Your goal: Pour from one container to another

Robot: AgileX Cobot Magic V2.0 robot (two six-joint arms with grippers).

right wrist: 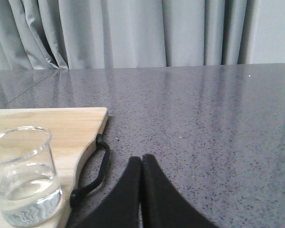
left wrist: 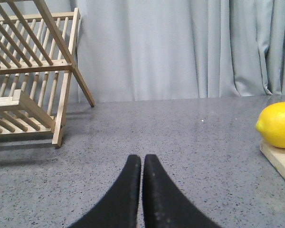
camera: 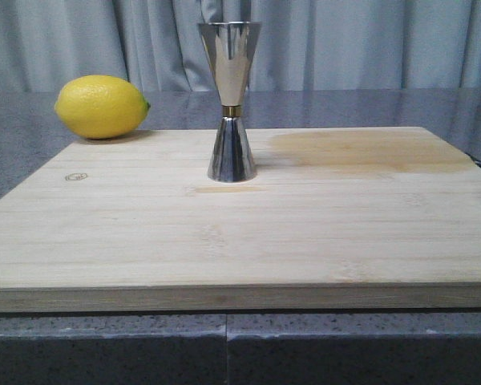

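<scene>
Jigger [camera: 231, 100] upright on bamboo board [camera: 240, 233], grey speckled countertop [right wrist: 204, 109], curtain [left wrist: 180, 47] behind

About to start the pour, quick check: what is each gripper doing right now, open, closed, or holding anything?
Left gripper: closed, holding nothing, over the bare grey counter.
Right gripper: closed, holding nothing, beside the clear glass of water.

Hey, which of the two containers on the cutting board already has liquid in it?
The clear glass cup at the board's right edge, holding clear liquid. The steel jigger stands mid-board; its contents can't be seen.
</scene>
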